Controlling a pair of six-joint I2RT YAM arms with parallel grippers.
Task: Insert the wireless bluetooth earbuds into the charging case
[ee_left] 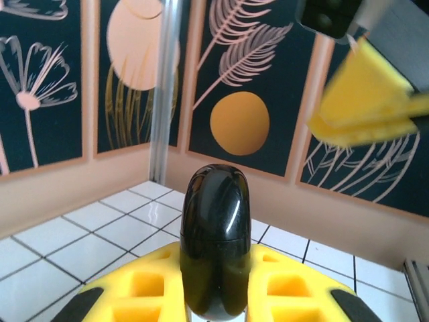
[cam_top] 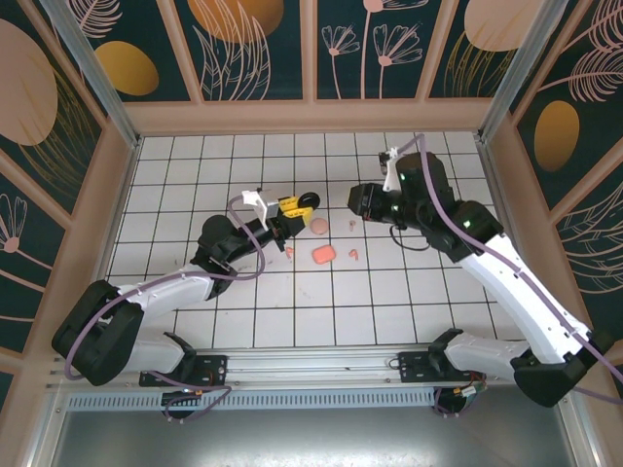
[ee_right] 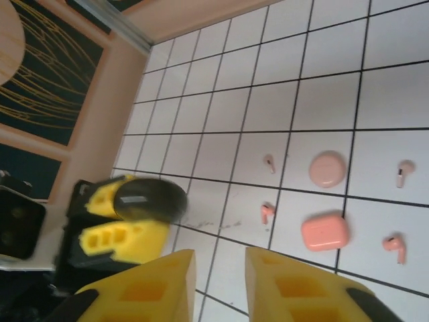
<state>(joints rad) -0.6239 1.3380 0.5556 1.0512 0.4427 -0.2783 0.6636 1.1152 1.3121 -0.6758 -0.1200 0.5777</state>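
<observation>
So, your left pincer (cam_top: 292, 208) is clamped on the black charging case (ee_left: 214, 235). The case stands upright between the yellow fingers (ee_left: 144, 285), held above the worktop (cam_top: 389, 302) around its middle, a bit toward the far edge. Your right pincer (ee_right: 220, 285) hangs just across from it, to the right, with its jaws apart and nothing between them. Down on the white tiles between the two sits the round pale pink case (ee_right: 328, 169), and just on its near side the coral case (ee_right: 325, 232); both look closed. The earbuds are all loose on the worktop, none in a case and none touching one. One pale pink earbud (ee_right: 269, 163) lies just left of the pale pink case and the second pale pink earbud (ee_right: 404, 172) lies off to its right. Same deal one row nearer: one coral earbud (ee_right: 266, 212) is left of the coral case, and the second coral earbud (ee_right: 395, 247) is to its right.
</observation>
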